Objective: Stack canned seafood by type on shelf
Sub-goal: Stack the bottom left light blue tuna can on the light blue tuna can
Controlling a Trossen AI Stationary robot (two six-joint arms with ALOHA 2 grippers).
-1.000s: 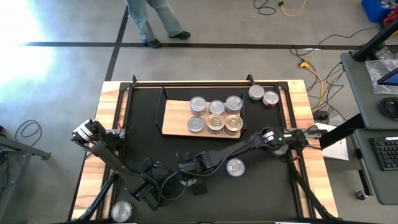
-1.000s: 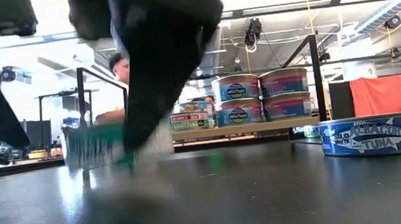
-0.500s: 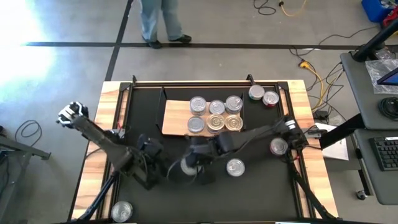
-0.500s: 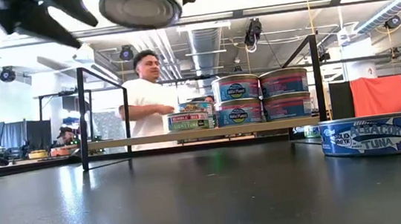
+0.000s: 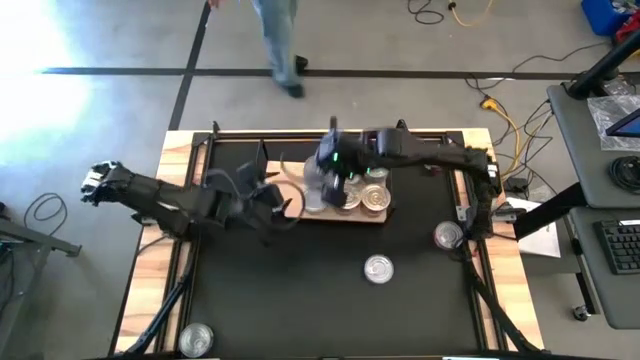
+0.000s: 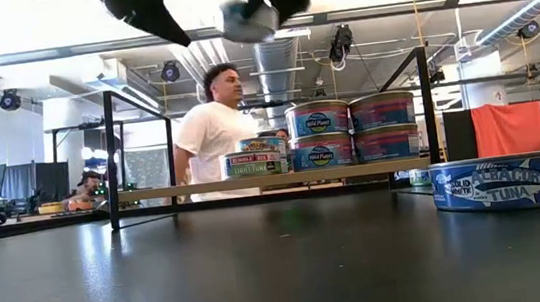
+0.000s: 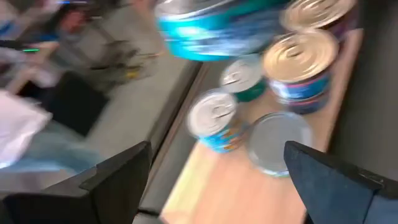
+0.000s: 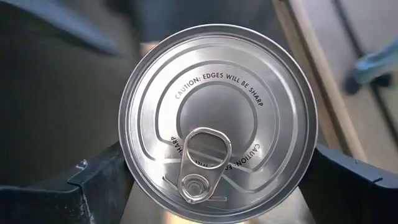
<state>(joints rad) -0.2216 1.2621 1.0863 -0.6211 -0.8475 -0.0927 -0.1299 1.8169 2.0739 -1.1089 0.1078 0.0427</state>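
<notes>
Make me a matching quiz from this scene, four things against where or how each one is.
1 right gripper
2 left gripper
3 Albacore tuna tin
4 corner tin

A on the black mat, off the shelf
B open, beside the shelf's left end
C at the mat's near left corner
D shut on a silver tin over the shelf

Pairs: 1-D, 2-B, 3-A, 4-C

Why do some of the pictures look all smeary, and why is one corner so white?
Left wrist view: the cans on the shelf are streaked with blur. Right wrist view: the can in the right gripper is sharp, behind it soft. High view: glare whitens the floor at upper left.
</notes>
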